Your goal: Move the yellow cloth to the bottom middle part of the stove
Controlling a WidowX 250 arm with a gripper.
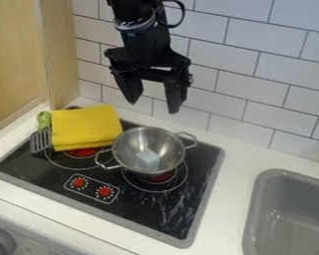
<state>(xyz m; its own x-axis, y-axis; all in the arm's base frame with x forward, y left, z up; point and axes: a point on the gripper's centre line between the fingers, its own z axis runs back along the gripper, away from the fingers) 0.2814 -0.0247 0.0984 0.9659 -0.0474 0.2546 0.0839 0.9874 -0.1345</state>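
Spatula, then yellow cloth right beside it: folded, squarish, no clear long axis, back left of stove. End effector above and right of cloth, fingers wide apart, empty; reach likely goes left and down. Pot right of cloth.

The open gripper hangs above the yellow cloth and metal pot.

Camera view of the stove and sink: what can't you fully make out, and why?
In the camera view:
- Left burner: partly covered by the cloth.
- Right burner: partly covered by the pot.
- Sink: cut off by the right and bottom edges.
- Arm: cut off by the top edge.
- Dials: markings too small.
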